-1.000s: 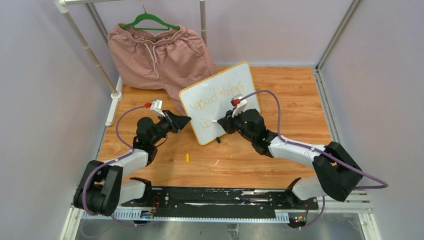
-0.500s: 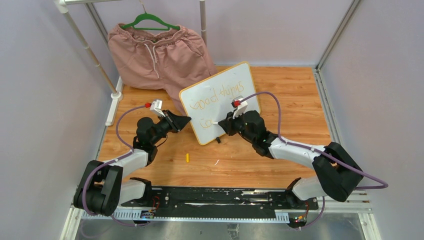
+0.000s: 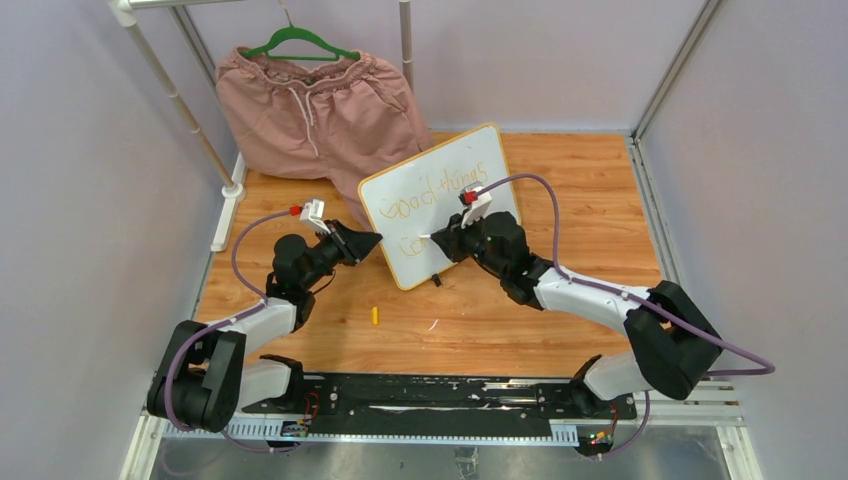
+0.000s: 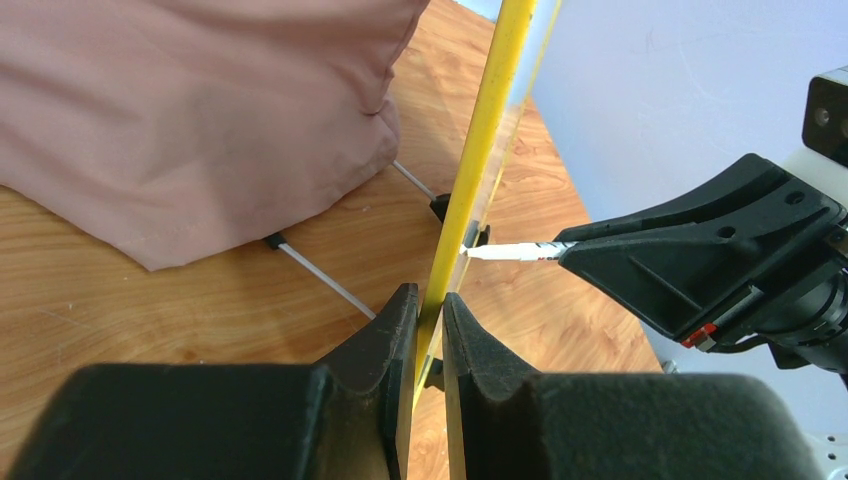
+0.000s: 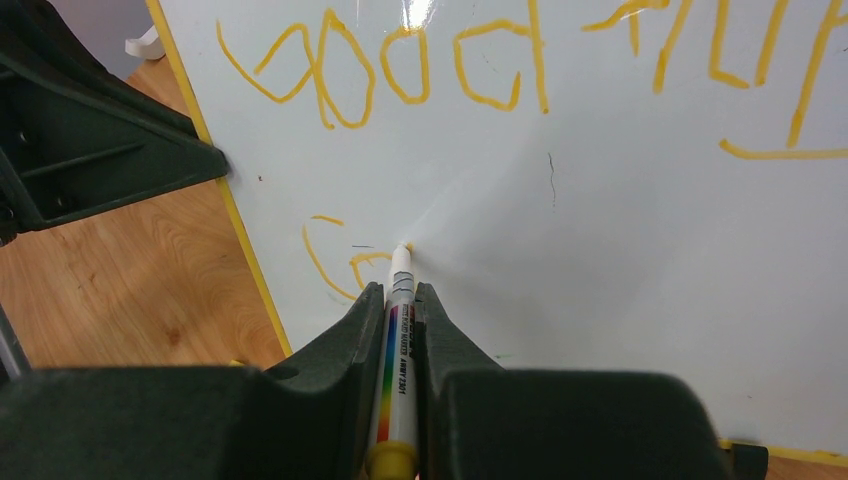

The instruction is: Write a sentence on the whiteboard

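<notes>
Yellow-orange framing borders the whiteboard (image 3: 440, 162), which stands upright on black clip feet near the middle of the wooden bench (image 3: 580, 180), turned at an angle to the bench edges. The left end effector (image 4: 430, 300) is closed narrowly on the board's left frame edge, one finger on each face. The right end effector (image 5: 400, 290) is closed on a white marker (image 5: 398, 340), whose tip touches the board's writing face low on its left side. The sentence (image 5: 400, 70) is in orange handwriting: "good things" runs along the upper line, and only the first strokes of a lower line show, beside the marker tip. Pink shorts (image 3: 310, 110) on a green hanger (image 3: 300, 42) drape onto the far left corner of the bench, behind the board. A small yellow piece (image 3: 375, 316) lies on the bench nearer the front edge, apart from the board.
</notes>
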Controlling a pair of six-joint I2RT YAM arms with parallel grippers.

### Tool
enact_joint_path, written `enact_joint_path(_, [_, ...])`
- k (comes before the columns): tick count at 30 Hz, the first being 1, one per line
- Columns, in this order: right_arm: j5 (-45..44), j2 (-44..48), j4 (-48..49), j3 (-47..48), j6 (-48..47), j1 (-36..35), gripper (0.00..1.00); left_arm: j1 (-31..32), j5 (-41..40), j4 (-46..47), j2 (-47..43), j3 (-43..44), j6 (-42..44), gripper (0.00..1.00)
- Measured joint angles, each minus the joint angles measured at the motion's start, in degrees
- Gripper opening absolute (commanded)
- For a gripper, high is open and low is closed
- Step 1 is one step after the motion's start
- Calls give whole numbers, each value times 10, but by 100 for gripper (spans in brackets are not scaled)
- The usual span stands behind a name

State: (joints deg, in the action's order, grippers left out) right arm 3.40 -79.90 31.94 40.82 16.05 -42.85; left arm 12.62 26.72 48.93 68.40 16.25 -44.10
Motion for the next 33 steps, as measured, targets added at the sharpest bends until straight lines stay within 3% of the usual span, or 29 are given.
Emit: enact_joint_path(33, [-27,15,-1,-21,0,9,0,1,-2,0,0,0,0,18])
